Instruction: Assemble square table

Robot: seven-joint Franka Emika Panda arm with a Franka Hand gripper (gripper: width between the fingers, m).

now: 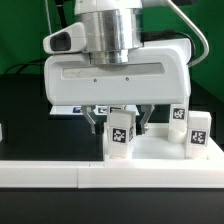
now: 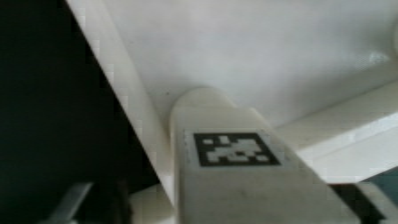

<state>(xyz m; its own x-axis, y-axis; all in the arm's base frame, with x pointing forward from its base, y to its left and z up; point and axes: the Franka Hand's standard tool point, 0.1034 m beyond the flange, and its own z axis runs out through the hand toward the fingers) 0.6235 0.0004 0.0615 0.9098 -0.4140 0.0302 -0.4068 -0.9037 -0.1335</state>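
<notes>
A white block leg (image 1: 121, 136) with a black-and-white tag stands upright on the white square table top (image 1: 160, 153). My gripper (image 1: 121, 123) hangs straight over it with one finger on each side of the leg. A small gap shows between each finger and the leg, so the jaws are open around it. In the wrist view the same leg (image 2: 235, 150) fills the middle, tag facing the camera. The table top (image 2: 214, 60) and its raised rim lie behind it. One dark fingertip (image 2: 71, 205) shows apart from the leg.
Two more tagged legs (image 1: 179, 115) (image 1: 198, 136) stand at the exterior view's right on the white slab. A long white bar (image 1: 100, 178) runs across the front. Black table surface (image 1: 25, 110) lies at the exterior view's left.
</notes>
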